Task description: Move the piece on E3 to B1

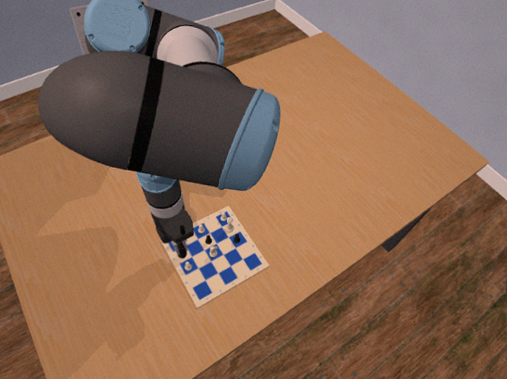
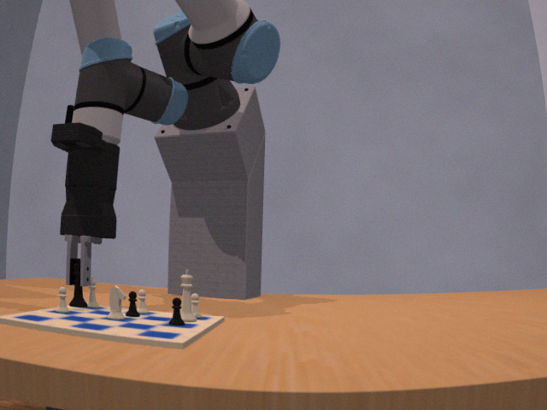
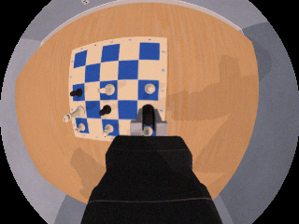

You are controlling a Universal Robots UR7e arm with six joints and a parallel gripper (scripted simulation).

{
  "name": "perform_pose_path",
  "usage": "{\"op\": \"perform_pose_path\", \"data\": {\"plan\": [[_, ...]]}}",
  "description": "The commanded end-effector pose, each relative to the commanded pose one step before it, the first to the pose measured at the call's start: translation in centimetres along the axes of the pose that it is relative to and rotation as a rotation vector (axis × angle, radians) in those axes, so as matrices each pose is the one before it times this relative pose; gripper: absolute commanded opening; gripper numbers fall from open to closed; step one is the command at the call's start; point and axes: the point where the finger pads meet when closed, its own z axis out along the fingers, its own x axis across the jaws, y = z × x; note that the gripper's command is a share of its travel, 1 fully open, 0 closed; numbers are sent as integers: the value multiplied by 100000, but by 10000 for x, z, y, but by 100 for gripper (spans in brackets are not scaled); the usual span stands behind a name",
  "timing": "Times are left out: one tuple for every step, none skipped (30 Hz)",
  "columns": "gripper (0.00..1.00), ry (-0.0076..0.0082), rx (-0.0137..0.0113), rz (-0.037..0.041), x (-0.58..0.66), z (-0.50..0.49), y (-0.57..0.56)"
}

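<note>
At board [image 2: 185, 337] edge, hand [image 2: 79, 269] around black piece [image 2: 78, 296]

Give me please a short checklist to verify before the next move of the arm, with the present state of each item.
1. End effector shut on the black piece: ok.
2. Held piece upright: ok.
3. Base of held piece resting on the board: it appears so in the exterior view; ok.
4. Whole base inside the target square: cannot tell, the edge letters are too small to read.
5. White pawn and the white piece beside the fingers standing upright: ok.
6. Other pieces, such as the white knight and white king, upright: ok.
</note>
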Motion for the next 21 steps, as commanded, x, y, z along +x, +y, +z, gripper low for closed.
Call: {"op": "perform_pose_path", "data": {"plan": [[0, -98, -123, 174, -225, 1016, 938], [0, 18, 57, -35, 83, 327, -319], [0, 20, 61, -39, 89, 360, -345], [0, 20, 63, -41, 91, 384, -359], [0, 17, 59, -41, 87, 403, -352], [0, 0, 0, 0, 0, 0, 0], [0, 0, 0, 0, 0, 0, 0], [0, -14, -9, -19, -95, 341, 9], [0, -2, 4, -9, -57, 305, -19], [0, 1, 3, -4, -22, 289, -12], [0, 4, 0, 2, 11, 268, 3], [0, 7, -1, 6, 41, 238, 11], [0, 9, -2, 8, 61, 202, 14], [0, 7, -5, 9, 67, 167, 25], [0, 6, -6, 9, 64, 128, 28], [0, 4, -7, 8, 55, 89, 29], [0, 11, 10, 0, 50, -21, -46], [0, 4, 1, 2, -41, -141, 20], [0, 2, 2, 0, -46, -136, 13], [0, -1, 2, -2, -41, -96, 4], [0, -1, 2, -2, -23, -45, -5]]}}
